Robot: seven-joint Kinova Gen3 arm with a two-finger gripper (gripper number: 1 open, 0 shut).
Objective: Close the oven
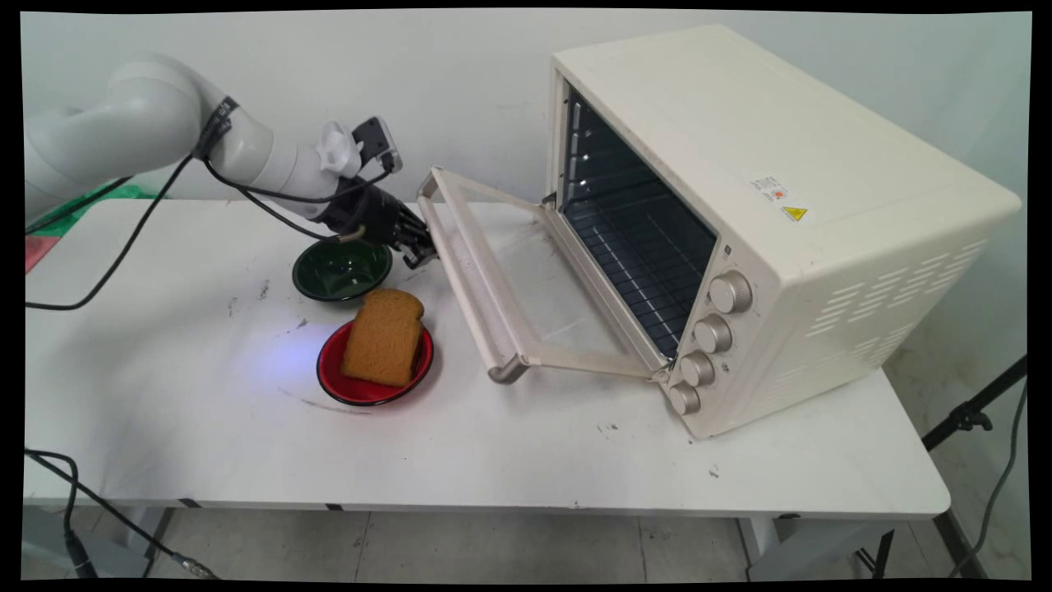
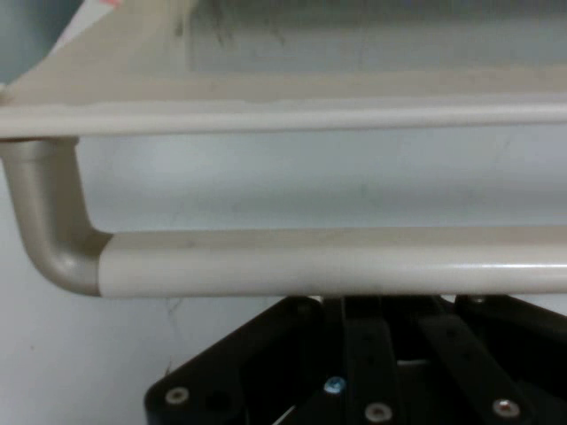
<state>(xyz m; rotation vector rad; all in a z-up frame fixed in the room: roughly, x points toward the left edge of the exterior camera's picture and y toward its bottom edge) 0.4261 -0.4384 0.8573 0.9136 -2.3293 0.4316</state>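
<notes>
Reaching in from the left of the main view, my white arm ends in my black tool (image 1: 421,249), which sits right at the handle (image 1: 468,284) of the oven door (image 1: 526,288); the tool is shut and not gripping that handle; in the hand view the cream handle (image 2: 328,263) runs straight across the picture just above my tool's black linkage (image 2: 372,363), bending up at its left end into a curved corner; beyond it lies the glass pane of the oven door (image 2: 354,53), framed in cream.

A cream toaster oven (image 1: 764,205) stands on the right half of the white tabletop (image 1: 509,460), angled so its open front faces left; its door hangs partly lowered, neither shut nor flat, with the handle along its free edge toward me; inside, a wire rack (image 1: 641,247) shows in the dark cavity; four round knobs (image 1: 712,335) run down the front panel on the right of the opening.

Just below my tool a dark green bowl (image 1: 341,270) rests on the tabletop; nearer the camera, close beside it, a red plate (image 1: 375,366) carries a brown slice of bread (image 1: 383,336), which leans across it; black cables hang from my arm toward the left edge.
</notes>
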